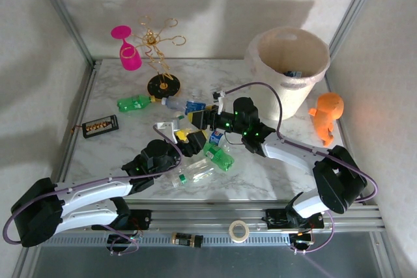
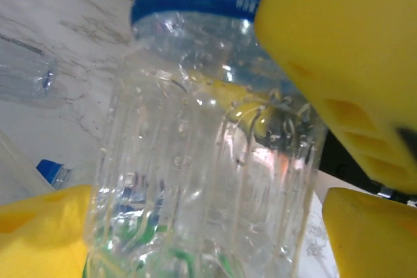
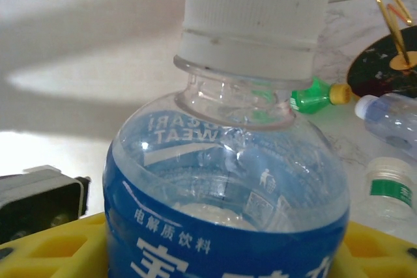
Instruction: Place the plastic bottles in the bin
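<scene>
Marble table [image 1: 117, 154]: my right gripper [image 1: 199, 120] pinches the bottle [image 3: 228, 226] at its label. It's light, slippery, crushable, I reckon; left gripper [image 1: 189, 140] stands spread.

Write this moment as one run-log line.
right gripper: shut on blue-label bottle | left gripper: flanking same bottle, grip unclear | bin: not reached

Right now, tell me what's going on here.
Both arms meet mid-table over one blue-labelled bottle. The right gripper is clamped on it at the label. The left gripper brackets its clear body, though whether it presses is unclear. Other bottles lie loose on the table, and the bin stands at the far right.
</scene>
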`<action>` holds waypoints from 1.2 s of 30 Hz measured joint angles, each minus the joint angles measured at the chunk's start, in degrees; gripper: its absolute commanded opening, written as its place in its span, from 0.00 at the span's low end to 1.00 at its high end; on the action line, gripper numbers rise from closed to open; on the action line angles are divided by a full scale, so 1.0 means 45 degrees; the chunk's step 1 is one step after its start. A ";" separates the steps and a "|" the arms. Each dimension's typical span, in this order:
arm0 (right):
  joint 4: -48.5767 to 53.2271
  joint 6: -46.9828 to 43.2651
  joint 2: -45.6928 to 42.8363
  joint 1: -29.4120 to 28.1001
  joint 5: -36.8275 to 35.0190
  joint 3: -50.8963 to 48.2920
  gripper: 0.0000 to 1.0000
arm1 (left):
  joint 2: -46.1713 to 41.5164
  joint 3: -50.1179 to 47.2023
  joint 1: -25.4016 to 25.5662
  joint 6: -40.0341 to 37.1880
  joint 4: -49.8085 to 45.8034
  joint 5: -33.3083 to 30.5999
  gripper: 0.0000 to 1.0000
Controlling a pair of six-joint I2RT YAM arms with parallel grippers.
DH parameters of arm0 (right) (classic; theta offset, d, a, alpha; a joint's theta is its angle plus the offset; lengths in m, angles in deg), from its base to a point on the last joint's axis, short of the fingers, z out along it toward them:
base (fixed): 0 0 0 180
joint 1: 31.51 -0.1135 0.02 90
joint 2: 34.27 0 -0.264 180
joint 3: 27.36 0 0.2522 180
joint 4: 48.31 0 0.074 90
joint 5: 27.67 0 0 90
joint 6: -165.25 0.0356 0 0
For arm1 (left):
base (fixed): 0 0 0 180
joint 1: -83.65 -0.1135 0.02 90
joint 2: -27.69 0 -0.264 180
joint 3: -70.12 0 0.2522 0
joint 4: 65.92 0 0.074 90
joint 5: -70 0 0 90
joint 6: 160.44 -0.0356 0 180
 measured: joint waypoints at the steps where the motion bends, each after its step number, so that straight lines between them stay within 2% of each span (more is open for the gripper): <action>1: 0.0194 -0.0107 -0.0063 0.0034 -0.0112 0.0000 0.49 | -0.0087 0.0000 0.0000 -0.0058 -0.0063 -0.0126 0.95; 4: 0.0942 -0.0573 -0.0510 0.0311 -0.0617 0.0024 0.49 | -0.0597 -0.0029 0.0005 -0.0063 -0.0316 -0.0782 0.99; 9: 0.2361 -0.1481 -0.1443 0.1219 -0.1472 0.0447 0.49 | -0.2215 -0.0374 -0.0117 0.0209 -0.0593 -0.2516 1.00; 13: 0.3551 -0.2390 -0.2132 0.1938 -0.2336 0.1409 0.48 | -0.2973 -0.0947 -0.0981 0.0840 -0.1069 -0.3036 1.00; 18: 0.4877 -0.3614 -0.2560 0.2837 -0.3492 0.3337 0.48 | -0.3099 -0.1739 -0.2540 0.2093 -0.1603 -0.2730 1.00; 21: 0.5523 -0.4255 -0.2560 0.3555 -0.4177 0.4561 0.47 | -0.2871 -0.1943 -0.3036 0.2691 -0.1855 -0.2419 1.00; 28: 0.6504 -0.5435 -0.2050 0.5421 -0.5965 0.6853 0.46 | -0.2307 -0.1957 -0.3249 0.3152 -0.2035 -0.1651 0.99; 36: 0.7227 -0.6042 -0.0782 0.7028 -0.7363 0.7417 0.47 | -0.2268 -0.1957 -0.3521 0.3201 -0.2205 -0.1277 1.00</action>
